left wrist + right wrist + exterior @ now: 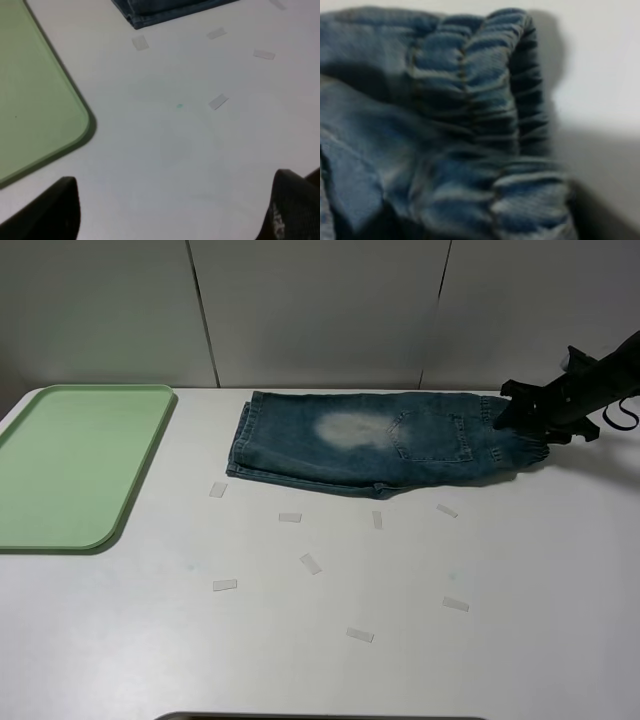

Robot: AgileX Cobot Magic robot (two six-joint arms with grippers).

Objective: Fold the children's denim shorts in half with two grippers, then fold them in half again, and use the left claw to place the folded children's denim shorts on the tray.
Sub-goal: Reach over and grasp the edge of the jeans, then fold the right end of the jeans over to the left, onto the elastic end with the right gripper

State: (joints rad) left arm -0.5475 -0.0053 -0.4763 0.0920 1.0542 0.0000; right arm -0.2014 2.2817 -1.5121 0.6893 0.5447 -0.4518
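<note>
The denim shorts [380,440] lie folded and flat at the back middle of the white table, with a faded patch on top and the elastic waistband to the right. My right gripper [510,412] is down at that waistband end. The right wrist view is filled by the gathered waistband [485,125], blurred and very close, and its fingers do not show clearly. My left gripper [170,215] is open and empty over bare table, out of the exterior high view. A corner of the shorts [165,10] and the green tray [35,100] show in its view. The tray [80,460] lies at the left.
Several small pieces of pale tape [311,563] are stuck on the table in front of the shorts, and some show in the left wrist view [218,101]. A grey panelled wall stands behind the table.
</note>
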